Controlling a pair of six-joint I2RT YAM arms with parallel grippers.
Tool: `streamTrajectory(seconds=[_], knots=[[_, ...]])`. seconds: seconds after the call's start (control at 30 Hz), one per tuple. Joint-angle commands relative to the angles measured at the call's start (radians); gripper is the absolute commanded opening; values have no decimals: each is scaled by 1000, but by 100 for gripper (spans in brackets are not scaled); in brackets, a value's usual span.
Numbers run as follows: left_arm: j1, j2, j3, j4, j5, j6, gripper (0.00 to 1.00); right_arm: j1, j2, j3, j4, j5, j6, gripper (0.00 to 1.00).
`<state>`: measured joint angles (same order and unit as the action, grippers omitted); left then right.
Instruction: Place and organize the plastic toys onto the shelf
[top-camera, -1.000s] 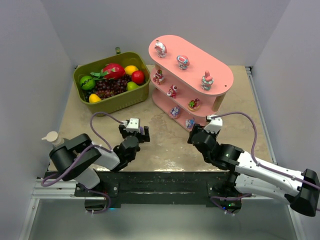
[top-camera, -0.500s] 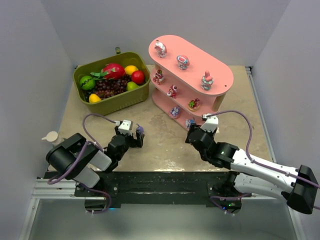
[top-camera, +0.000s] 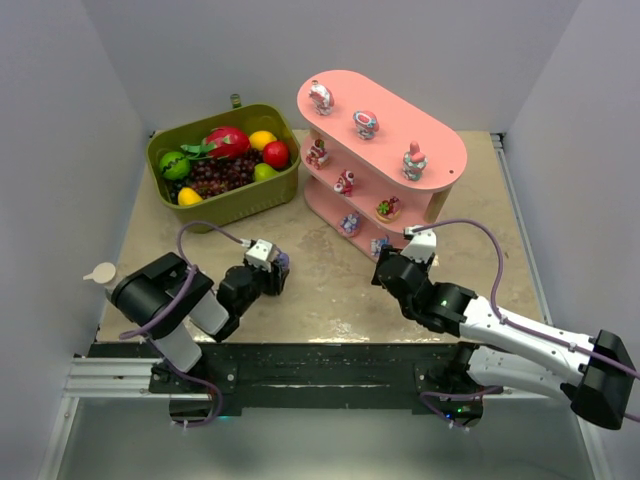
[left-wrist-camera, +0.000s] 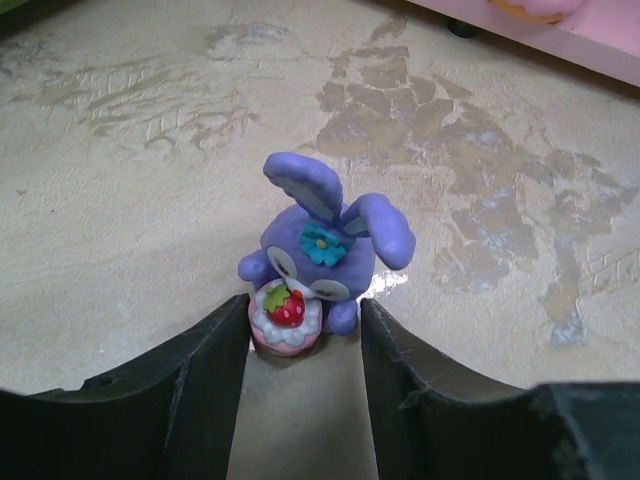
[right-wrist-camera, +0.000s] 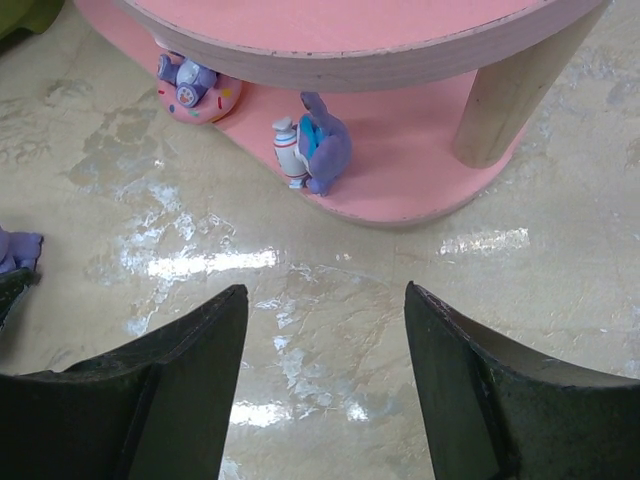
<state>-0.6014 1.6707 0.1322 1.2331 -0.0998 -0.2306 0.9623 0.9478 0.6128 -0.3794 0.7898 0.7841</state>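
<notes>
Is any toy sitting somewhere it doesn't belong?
Yes, one. A purple bunny toy is down on the table, between the fingers of the left end effector. The other little toys that can be seen all sit on the pink shelf. Nothing looks spilled or broken.

From above, the bunny (top-camera: 282, 261) is a purple speck at lower left of centre, half behind my left claw (top-camera: 277, 270). The toys (top-camera: 345, 183) on the shelf (top-camera: 440, 150) are small but can be made out. My left wrist view cuts the shelf off at its upper right corner. In my right wrist view a purple scrap (right-wrist-camera: 18, 248) is sliced by the left edge.
</notes>
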Motion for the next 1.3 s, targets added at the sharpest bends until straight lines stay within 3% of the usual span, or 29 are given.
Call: streamTrajectory(seconds=[0.0,0.1,0.2,0.37,0.47,0.6,0.83,1.27], knots=[[8,29,44,57,-12,39,56,-10,-11,31,25,8,-9,68],[8,38,55,43,-40,47,64,-11,-12,28,30,3,-9,68],[11,41,56,37,-54,50,64,-14,-9,28,30,3,-8,68],[11,58,67,40,-26,40,30,-19,-7,27,33,-1,-6,68],[11,58,69,36,-35,27,15,-20,-9,25,33,-1,-5,68],[11,28,99,-18,-63,-15,1,-22,-10,22,40,0,-3,68],[11,0,243,-93,-83,-49,0,-28,-24,22,42,-1,-9,68],[11,224,685,-346,-29,-56,0,-36,-87,16,30,15,-28,68]])
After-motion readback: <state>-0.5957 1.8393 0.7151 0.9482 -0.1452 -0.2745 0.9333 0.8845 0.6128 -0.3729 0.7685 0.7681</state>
